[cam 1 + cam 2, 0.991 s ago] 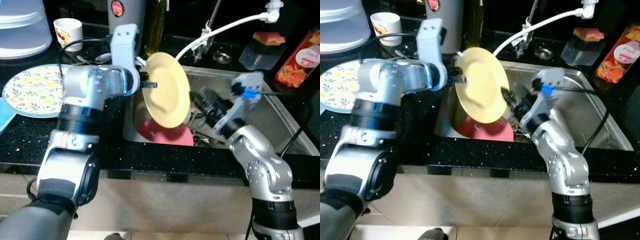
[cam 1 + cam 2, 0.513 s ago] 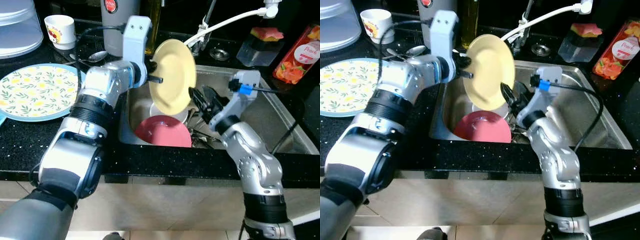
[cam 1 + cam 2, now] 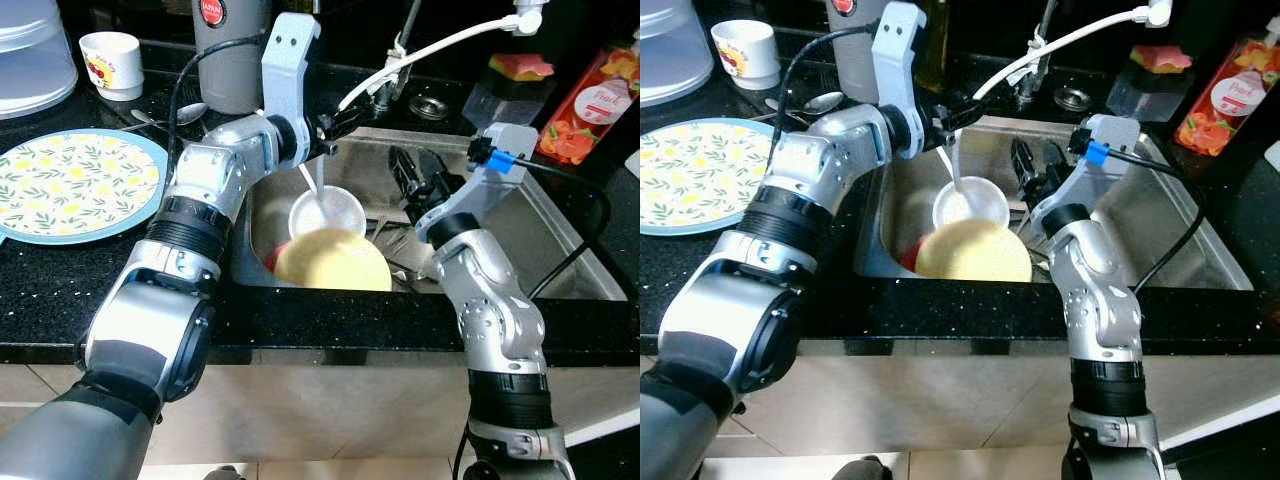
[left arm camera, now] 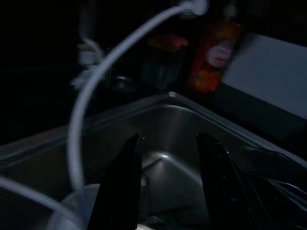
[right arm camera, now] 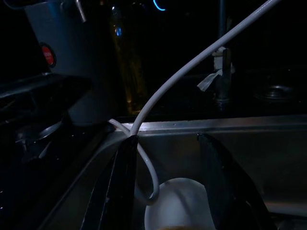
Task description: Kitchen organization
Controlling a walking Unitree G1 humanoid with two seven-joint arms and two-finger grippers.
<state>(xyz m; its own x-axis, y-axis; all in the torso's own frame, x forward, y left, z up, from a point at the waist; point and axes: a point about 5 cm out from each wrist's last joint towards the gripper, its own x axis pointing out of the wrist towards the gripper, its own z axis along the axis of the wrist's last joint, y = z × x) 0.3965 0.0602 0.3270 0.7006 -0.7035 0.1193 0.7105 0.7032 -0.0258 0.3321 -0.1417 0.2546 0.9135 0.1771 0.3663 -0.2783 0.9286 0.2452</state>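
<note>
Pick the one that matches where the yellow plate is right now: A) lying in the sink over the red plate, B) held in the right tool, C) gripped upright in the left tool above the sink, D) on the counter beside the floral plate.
A: the yellow plate lies in the sink covering most of the red plate, and the left tool is open above it.

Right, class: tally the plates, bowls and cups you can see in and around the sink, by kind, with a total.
Plates: 3, floral, yellow, red
Bowls: 1, white
Cups: 1
Total: 5
</note>
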